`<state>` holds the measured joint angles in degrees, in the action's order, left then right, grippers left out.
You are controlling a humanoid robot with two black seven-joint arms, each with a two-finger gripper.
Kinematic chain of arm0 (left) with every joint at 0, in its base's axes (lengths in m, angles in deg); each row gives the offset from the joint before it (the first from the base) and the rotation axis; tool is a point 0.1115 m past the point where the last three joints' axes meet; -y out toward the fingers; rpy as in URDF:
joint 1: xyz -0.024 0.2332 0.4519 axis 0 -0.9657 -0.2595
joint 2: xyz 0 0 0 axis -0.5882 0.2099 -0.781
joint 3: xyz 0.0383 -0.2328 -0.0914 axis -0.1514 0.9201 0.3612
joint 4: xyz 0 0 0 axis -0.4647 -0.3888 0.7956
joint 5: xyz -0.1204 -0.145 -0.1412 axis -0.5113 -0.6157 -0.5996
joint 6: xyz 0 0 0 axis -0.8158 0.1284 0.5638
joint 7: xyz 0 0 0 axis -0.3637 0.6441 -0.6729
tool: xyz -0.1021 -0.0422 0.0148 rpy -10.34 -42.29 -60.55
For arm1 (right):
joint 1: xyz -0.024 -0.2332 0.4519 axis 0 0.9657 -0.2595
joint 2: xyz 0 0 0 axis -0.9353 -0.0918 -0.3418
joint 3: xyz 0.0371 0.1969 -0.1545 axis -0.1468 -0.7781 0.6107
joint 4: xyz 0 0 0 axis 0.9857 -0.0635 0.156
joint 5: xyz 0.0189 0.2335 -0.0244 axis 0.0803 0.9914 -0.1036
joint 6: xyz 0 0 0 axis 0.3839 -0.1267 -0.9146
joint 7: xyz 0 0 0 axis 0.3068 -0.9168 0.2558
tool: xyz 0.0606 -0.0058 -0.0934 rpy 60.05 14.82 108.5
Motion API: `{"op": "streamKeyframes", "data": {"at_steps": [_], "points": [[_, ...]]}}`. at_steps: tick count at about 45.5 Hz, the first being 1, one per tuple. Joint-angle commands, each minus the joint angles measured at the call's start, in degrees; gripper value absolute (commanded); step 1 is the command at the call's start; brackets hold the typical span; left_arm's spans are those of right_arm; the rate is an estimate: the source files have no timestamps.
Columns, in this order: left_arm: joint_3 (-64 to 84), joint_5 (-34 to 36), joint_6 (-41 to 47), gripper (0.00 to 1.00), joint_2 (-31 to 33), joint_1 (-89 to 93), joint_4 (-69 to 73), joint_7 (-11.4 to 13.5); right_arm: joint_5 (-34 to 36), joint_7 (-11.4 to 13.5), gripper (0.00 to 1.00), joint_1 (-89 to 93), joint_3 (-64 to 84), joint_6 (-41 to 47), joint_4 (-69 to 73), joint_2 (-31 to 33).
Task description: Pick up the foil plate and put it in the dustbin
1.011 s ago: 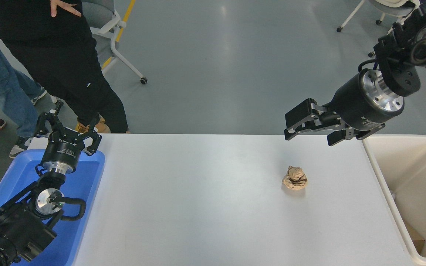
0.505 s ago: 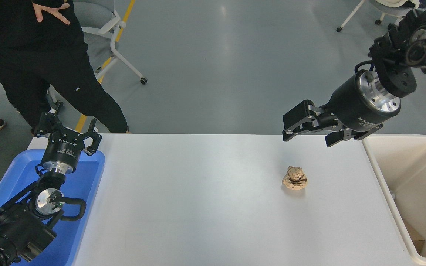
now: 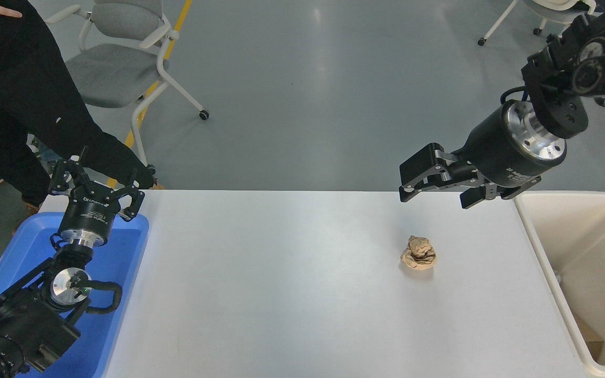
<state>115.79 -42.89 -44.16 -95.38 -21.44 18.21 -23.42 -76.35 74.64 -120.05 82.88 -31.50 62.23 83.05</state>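
No foil plate shows in the head view; it is hidden or out of view. The cream dustbin (image 3: 531,231) stands at the table's right end, and its deep inside is only partly visible. My right gripper (image 3: 434,198) hangs open and empty above the table's far edge, just left of the dustbin and above and behind a small crumpled brown paper wad (image 3: 418,253). My left gripper (image 3: 97,184) is parked at the lower left, open, over the blue bin (image 3: 118,252).
The white table (image 3: 281,283) carries only the paper wad. A brown scrap (image 3: 590,335) lies low in the dustbin. A person in black (image 3: 24,100) stands at the far left beside a grey chair (image 3: 118,68).
My right gripper has drifted slightly left, still open. The person has stepped away to the left, uncovering the grey chair. The left arm has not moved.
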Motion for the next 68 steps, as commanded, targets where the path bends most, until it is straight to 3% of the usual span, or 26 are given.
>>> {"op": "streamKeyframes", "data": {"at_steps": [1,68], "points": [[0.00,-0.01,0.00,0.99,0.00,-0.02,0.01,0.00,0.02,0.00,1.00,0.24,-0.11,0.00,-0.09,-0.68],[0.00,-0.01,0.00,0.99,0.00,-0.02,0.01,0.00,0.02,0.00,1.00,3.05,-1.86,-0.09,-0.71,-1.73]]}}
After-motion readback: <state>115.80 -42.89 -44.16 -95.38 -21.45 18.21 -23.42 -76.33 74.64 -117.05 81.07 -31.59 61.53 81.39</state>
